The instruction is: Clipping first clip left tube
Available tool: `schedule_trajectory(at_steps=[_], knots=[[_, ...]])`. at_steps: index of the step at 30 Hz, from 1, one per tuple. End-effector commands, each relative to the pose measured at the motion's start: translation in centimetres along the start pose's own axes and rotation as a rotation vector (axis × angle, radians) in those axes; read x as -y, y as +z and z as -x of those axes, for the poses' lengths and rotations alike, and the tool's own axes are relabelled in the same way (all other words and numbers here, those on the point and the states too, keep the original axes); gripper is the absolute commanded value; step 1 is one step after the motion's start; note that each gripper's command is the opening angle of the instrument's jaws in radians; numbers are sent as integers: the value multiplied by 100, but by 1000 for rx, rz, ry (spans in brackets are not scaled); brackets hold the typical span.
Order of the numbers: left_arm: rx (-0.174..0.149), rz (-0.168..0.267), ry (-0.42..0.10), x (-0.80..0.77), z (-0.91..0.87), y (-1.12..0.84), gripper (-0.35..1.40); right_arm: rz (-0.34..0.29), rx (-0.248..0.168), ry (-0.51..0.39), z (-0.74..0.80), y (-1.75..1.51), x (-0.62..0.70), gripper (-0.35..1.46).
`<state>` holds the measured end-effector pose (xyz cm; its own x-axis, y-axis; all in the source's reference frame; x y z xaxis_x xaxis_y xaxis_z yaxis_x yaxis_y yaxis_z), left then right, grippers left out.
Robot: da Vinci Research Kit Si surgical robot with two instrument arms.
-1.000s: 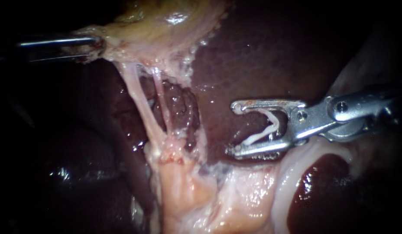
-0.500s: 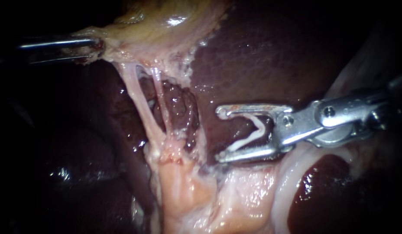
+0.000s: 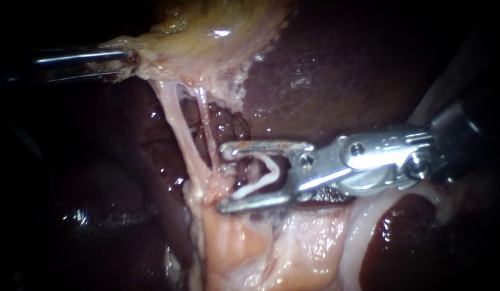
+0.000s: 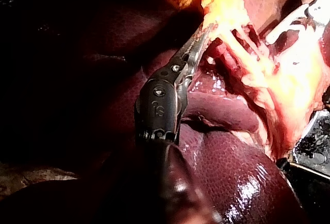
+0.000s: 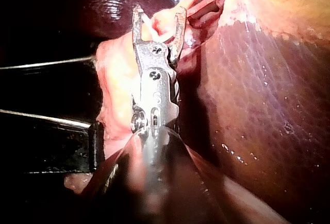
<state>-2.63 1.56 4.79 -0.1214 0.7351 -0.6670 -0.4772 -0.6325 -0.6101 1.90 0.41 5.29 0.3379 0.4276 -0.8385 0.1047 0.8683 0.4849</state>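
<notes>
The right instrument's claw [image 3: 224, 177] stood wide apart. The left instrument's claw [image 3: 126, 56] clamped the gallbladder [image 3: 207, 37] at its edge. Down from the gallbladder the left tube [image 3: 177, 126] ran steeply, crosswise just beyond the right instrument's tips. A white clip [image 3: 261, 175] sat open, gripped inside that claw.

Free room lies to the right, over the dark liver [image 3: 336, 81], where the right instrument [image 3: 222, 179] comes in, spread wide around a white clip [image 3: 249, 188]. Its tips sit just beside the right tube [image 3: 205, 124], which stands between them and the left tube [image 3: 173, 116]. Only a narrow slit parts the two tubes. Above, the gallbladder [image 3: 207, 48], gripped at its edge by the left instrument [image 3: 125, 56], closes the way. Below, pale fatty tissue [image 3: 234, 242] blocks it. Left of the tubes it is too dark to judge.
</notes>
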Motion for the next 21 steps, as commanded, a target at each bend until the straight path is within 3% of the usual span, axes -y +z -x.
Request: schedule_trajectory(at_steps=[1, 10, 21], knots=[[0, 3, 0, 0, 0, 0, -35, 2, 0, 4, 1, 2, -2, 49], [0, 5, -1, -5, -2, 1, -35, 3, 15, 20, 23, 21, -13, 49], [0, 8, -1, -10, -3, 2, -35, -4, 31, 27, 37, 39, -22, 49]])
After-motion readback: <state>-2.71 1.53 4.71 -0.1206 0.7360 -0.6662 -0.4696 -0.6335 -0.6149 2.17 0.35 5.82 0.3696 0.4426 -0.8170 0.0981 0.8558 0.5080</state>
